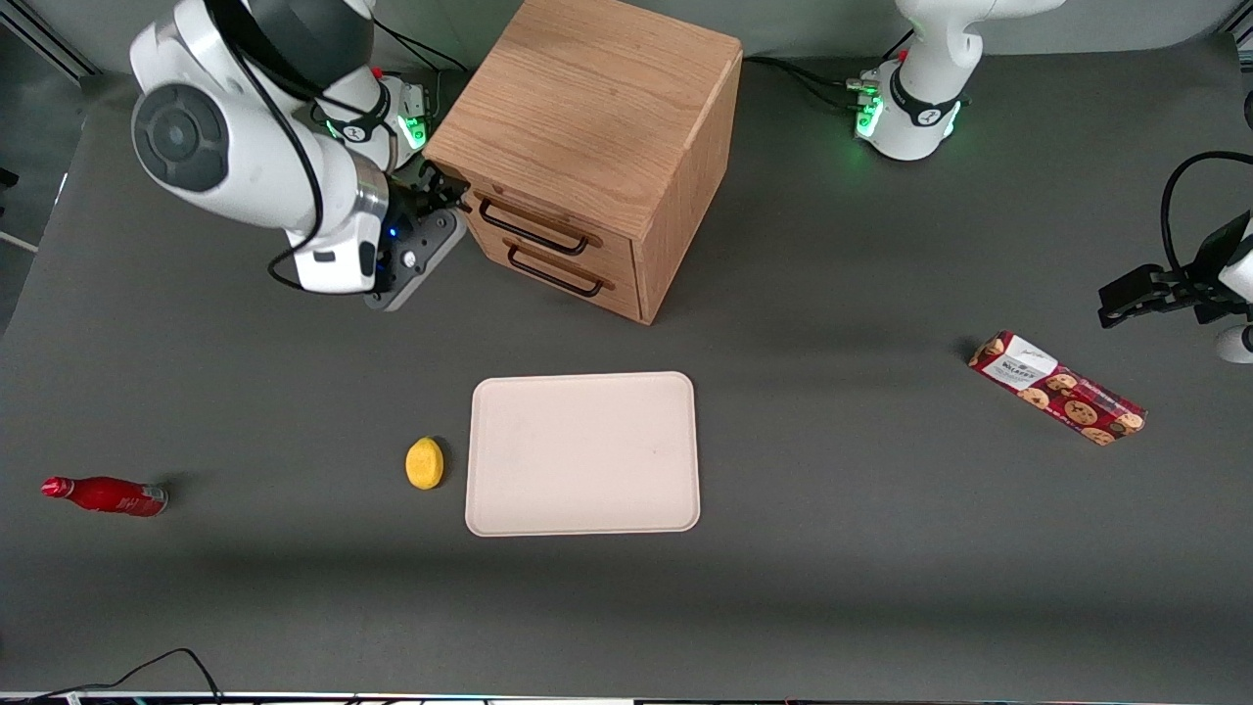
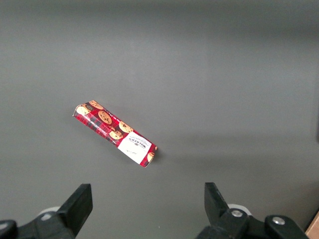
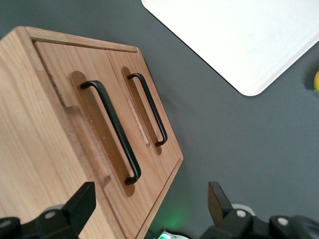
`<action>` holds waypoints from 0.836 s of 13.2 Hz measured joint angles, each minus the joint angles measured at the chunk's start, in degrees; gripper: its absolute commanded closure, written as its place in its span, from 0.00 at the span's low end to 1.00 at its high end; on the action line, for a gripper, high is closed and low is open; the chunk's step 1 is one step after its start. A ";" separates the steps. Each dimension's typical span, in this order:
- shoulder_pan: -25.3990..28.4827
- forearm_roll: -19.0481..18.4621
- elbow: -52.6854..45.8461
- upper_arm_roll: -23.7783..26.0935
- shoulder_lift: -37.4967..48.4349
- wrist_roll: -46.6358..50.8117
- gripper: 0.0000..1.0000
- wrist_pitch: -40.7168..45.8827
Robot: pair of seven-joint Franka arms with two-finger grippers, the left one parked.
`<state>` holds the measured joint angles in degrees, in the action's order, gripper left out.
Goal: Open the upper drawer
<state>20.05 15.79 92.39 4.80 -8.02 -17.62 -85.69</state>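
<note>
Front view: gripper (image 1: 445, 191), fingers released, beside cabinet (image 1: 587, 117) corner, at nine o'clock from upper drawer (image 1: 548, 227), shut. Drawer likely stiff, light; slim black bar handle (image 3: 112, 130) best hold, mid-span.

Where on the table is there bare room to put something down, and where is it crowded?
Bare table lies between the tray and the biscuit packet, and between the lemon and the red bottle. It is crowded at the cabinet, where the open gripper sits beside the upper drawer.
</note>
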 measured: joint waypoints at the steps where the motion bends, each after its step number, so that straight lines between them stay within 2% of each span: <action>1: 0.08 0.04 0.03 0.01 -0.73 -0.20 0.00 -0.29; 11: 0.47 0.36 4.36 5.02 -5.22 -0.28 0.00 -3.88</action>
<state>20.53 16.15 96.75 9.82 -13.24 -17.90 -89.57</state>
